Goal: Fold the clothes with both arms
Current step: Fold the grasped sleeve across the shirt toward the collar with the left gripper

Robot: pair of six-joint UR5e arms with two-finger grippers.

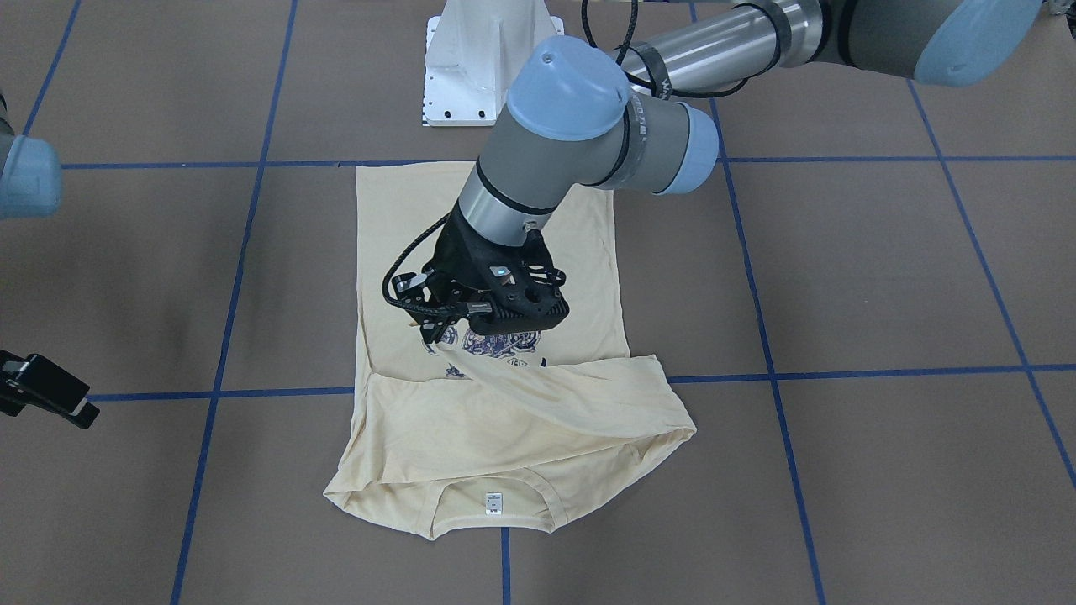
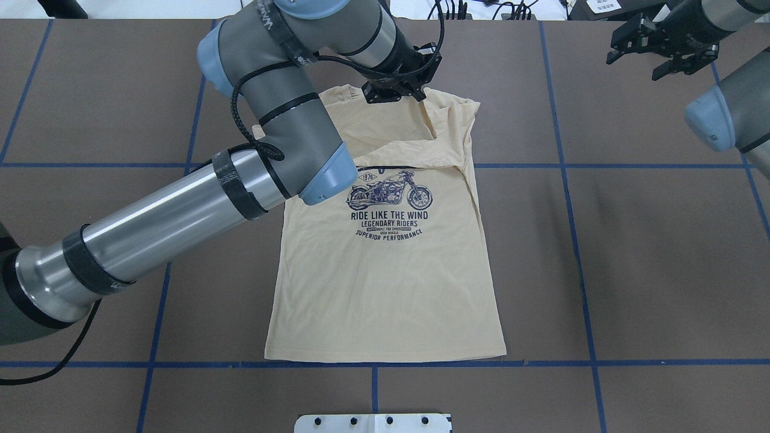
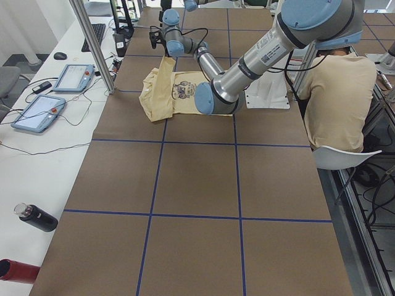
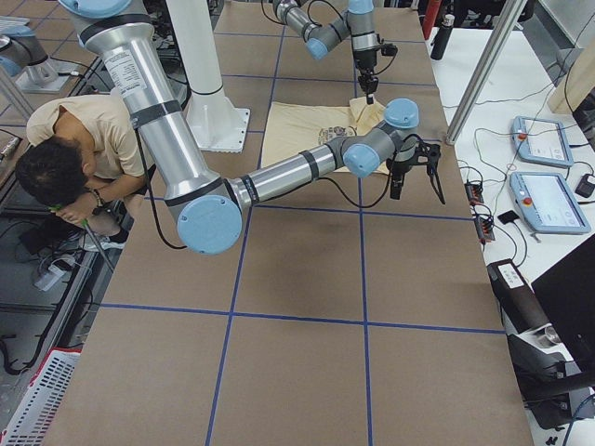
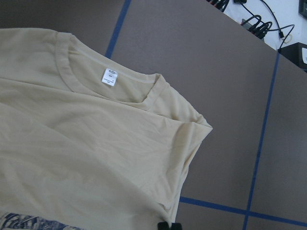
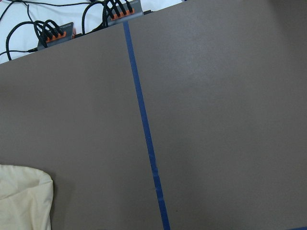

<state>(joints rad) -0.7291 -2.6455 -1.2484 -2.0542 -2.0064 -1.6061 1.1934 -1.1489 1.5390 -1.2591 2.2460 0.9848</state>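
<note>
The cream-yellow T-shirt (image 2: 391, 288) lies print-up on the brown table, hem toward the robot. Its top part is folded over, with the white neck label (image 1: 493, 502) at the collar. My left gripper (image 2: 415, 95) is over the collar end and is shut on a fold of the shirt, lifting it high above the table. In the left wrist view the closed fingertips (image 5: 165, 225) pinch the fabric edge. My right gripper (image 2: 634, 66) is open and empty, hovering off the shirt's far right side. The right wrist view shows only a shirt corner (image 6: 21, 196).
The white pedestal base (image 1: 479, 67) stands behind the shirt's hem. Blue tape lines cross the table. Cable plugs (image 6: 53, 31) sit at the far edge. A person (image 3: 336, 98) sits beside the table. Tablets (image 3: 74, 77) and bottles (image 3: 37, 217) are on the side bench.
</note>
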